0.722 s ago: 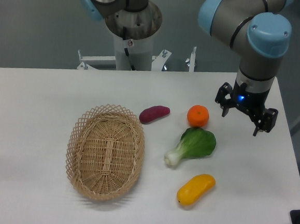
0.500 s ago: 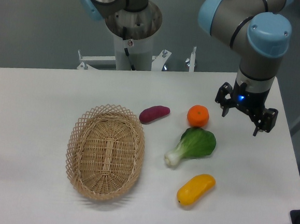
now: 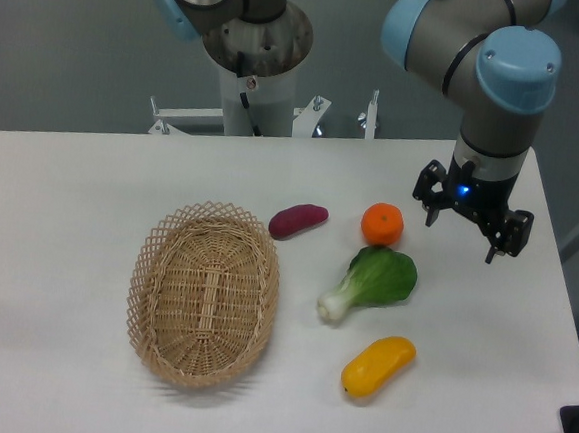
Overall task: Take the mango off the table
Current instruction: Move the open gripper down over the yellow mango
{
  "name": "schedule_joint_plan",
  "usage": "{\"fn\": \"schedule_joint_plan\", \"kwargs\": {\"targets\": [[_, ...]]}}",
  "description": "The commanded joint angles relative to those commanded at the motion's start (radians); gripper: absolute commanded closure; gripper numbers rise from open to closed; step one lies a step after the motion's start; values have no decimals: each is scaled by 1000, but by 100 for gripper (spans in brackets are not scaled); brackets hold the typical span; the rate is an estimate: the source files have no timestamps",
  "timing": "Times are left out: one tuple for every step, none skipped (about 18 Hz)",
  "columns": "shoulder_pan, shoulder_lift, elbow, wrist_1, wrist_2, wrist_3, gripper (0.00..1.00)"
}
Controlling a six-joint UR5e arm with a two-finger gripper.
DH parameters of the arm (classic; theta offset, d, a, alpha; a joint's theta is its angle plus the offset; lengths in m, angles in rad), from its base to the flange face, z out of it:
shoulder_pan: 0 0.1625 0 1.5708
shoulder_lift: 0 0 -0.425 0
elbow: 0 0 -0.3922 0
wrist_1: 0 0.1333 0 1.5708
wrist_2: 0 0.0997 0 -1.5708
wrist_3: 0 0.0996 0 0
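Yellow mango [image 3: 378,366] lies on the table [image 3: 69,219], well apart from the wide-spread, empty jaws [image 3: 463,228].

Pincer [image 3: 463,226] has barely moved; jaws remain spread, empty.

Place: a robotics lab is indicated.
Arm: a grey industrial arm [image 3: 482,61] with pale blue joint caps is mounted on a metal pedestal [image 3: 253,68] behind the bench.
Bench: a plain white bench [image 3: 59,218] is set against a bare grey floor.
Props: a wicker basket [image 3: 203,292] and scattered produce, among them an orange [image 3: 382,224], are laid out as test objects.
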Motion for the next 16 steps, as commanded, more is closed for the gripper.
{"fn": "schedule_joint_plan", "kwargs": {"targets": [[-2,-9,3,2,-6,0,0],[-6,-17,0,15,-15,-2,0],[-15,-24,-3,40,-14,-2,0],[-27,-40,-11,69,-14,-3,0],[-38,-52,-15,95,-14,-3,0],[-47,-66,-20,113,-14,-2,0],[-54,-81,-20,133,-15,0,0],[-63,-97,-18,147,-15,-2,0],[-74,-115,-17,167,-17,-3,0],[-81,-130,-17,190,-20,-18,0],[-87,-143,-18,215,-31,-59,0],[-87,-155,-20,239,-63,-101,0],[-89,-166,-23,261,-93,-129,0],[-89,-179,-23,276,-107,-135,0],[-89,-196,-21,294,-110,-129,0],[-94,-213,-21,317,-113,-126,0]]}}
